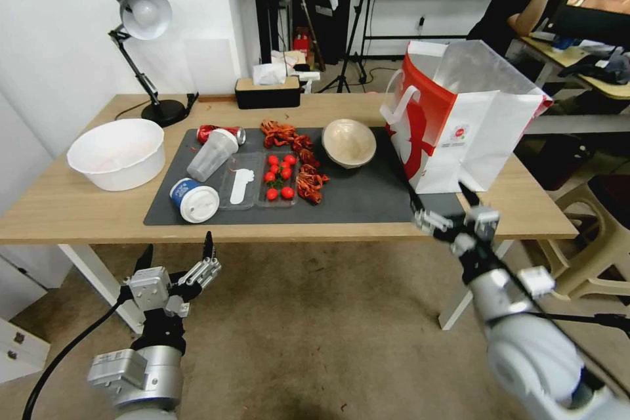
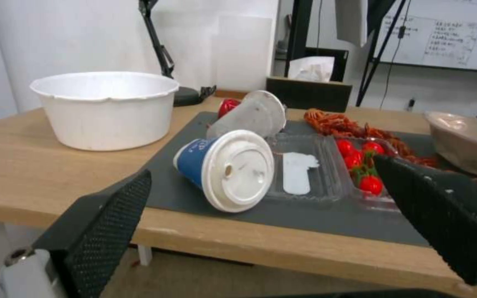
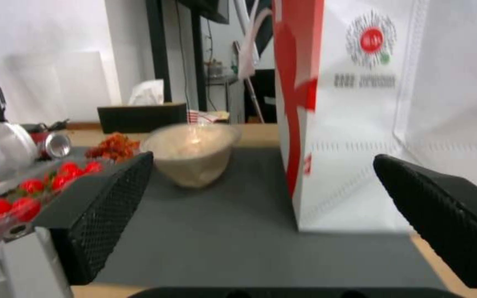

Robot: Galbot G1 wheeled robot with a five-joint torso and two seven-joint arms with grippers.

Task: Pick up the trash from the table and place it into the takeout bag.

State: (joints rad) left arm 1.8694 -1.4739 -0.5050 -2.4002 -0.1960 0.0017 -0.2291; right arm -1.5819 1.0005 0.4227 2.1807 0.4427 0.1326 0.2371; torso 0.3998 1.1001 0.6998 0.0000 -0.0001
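On the table (image 1: 65, 203), a dark mat (image 1: 367, 200) carries the trash: a beige bowl (image 1: 349, 142) (image 3: 191, 153), a clear plastic cup (image 1: 211, 154) (image 2: 252, 116) on its side, a blue-white lidded cup (image 1: 195, 199) (image 2: 225, 167) on its side, and a red can (image 1: 216, 133) (image 3: 54, 145). The takeout bag (image 1: 459, 131) (image 3: 360, 124) stands upright at the mat's right end. My left gripper (image 1: 176, 251) (image 2: 261, 169) is open below the table's front edge, facing the lidded cup. My right gripper (image 1: 441, 200) (image 3: 263, 159) is open at the front edge, before the bag and bowl.
A large white basin (image 1: 118, 153) sits left of the mat. A clear tray with cherry tomatoes (image 1: 279, 177) and red shells (image 1: 302, 157) lie mid-mat. A desk lamp (image 1: 141, 20) and a tissue box (image 1: 268, 90) stand at the back. A plastic stool (image 1: 590, 236) is on the right.
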